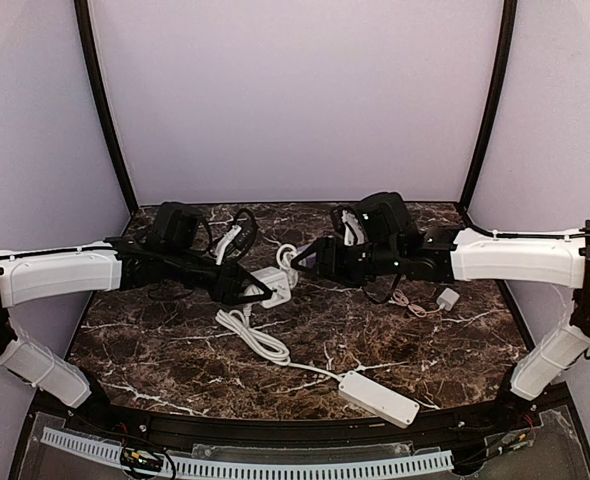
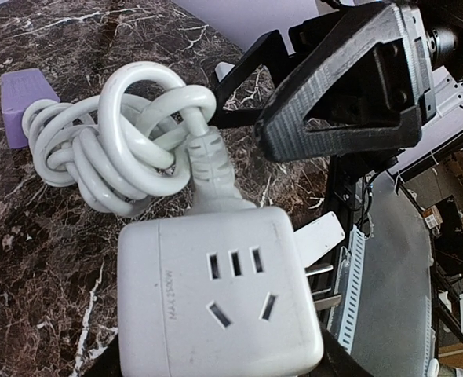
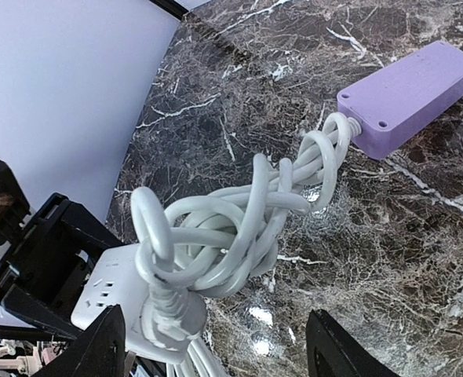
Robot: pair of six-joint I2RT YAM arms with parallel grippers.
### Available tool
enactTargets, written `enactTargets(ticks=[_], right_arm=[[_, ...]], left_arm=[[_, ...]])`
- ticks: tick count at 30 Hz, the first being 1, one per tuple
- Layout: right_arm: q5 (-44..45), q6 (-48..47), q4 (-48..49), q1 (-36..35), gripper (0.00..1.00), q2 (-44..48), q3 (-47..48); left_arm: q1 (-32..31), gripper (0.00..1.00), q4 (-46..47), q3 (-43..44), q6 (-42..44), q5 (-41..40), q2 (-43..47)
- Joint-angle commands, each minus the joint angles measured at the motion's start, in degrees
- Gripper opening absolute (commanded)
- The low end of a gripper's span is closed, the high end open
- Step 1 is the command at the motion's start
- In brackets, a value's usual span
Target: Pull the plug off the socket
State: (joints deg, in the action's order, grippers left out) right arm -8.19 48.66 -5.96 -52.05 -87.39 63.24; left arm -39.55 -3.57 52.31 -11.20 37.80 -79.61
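The socket, a white cube with outlet holes, fills the bottom of the left wrist view, and my left gripper is shut on its sides. The plug is seated in the cube's far face, and its thick white cord is bunched in knotted loops just behind. In the right wrist view the plug sits between the fingers of my right gripper, close to the left finger. That gripper is open, and its fingers touch nothing. The socket shows behind the plug.
Another cord runs to the long power strip near the table's front edge. A small white charger with a thin cable lies at the right. Metal prongs stick out of the cube's right side. The two grippers are close together at mid-table.
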Motion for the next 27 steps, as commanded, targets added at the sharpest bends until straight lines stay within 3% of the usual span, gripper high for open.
enactTargets(ticks=[1,27], right_arm=[[1.2,0.33,0.67,-0.89,0.67,-2.14,2.24],[4.65,0.37,-6.0,-3.7,0.44,-10.24,9.88]], left_arm=[[-0.56,0.01,3.84,1.48,1.87,1.56,1.23],[-0.97,0.01,-0.03,2.48,3.61,-2.67,1.12]])
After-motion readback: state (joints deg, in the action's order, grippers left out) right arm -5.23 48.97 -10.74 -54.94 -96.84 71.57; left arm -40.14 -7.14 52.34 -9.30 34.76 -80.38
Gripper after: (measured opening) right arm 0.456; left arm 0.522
